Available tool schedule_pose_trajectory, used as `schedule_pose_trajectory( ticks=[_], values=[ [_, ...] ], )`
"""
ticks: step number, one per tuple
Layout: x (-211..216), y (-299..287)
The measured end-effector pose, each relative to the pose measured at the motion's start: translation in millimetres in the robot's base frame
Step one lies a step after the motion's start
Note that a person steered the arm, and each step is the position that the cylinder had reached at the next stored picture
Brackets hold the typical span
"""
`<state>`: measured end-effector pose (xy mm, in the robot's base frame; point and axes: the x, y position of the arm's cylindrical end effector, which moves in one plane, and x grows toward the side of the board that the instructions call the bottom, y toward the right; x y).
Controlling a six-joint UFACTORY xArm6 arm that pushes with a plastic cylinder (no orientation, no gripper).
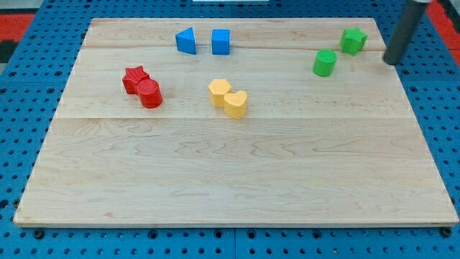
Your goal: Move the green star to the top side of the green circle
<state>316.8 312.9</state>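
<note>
Green star (pixel 353 40) is sitting near the counter's (pixel 230 165) upper right corner, at about 1 o'clock from the green circle (pixel 325 63) and just beside it, a slim gap showing between them. My tip (pixel 392 62) is resting on the counter at roughly 4 o'clock from the green star, near but not touching it, and at about 3 o'clock from the green circle, further apart from that one. Dark rod is leaning up toward the view's top right and running out of frame. No hand is showing on this rig, only the straight rod, so nothing is spread, pressed together or pinching anything.

Blue triangle (pixel 186 41) and blue cube (pixel 221 42) are sitting side by side near the top edge at about 12 o'clock of the counter, small gap between them. Red star (pixel 134 78) and red cylinder (pixel 151 93) are touching at the counter's 10 o'clock area, cylinder at 4 o'clock from the star. Two yellow blocks are touching near centre: one (pixel 219 92) with an unclear shape, and a yellow heart (pixel 236 103) at its 4 o'clock. Blue pegboard (pixel 21 108) is surrounding the counter.
</note>
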Motion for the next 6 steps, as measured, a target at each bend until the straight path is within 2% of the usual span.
schedule_pose_trajectory(
  ticks=[1,4,5,6],
  values=[
    [-19,10],
    [-64,-52],
    [-64,-118],
    [-70,-131]
  ],
)
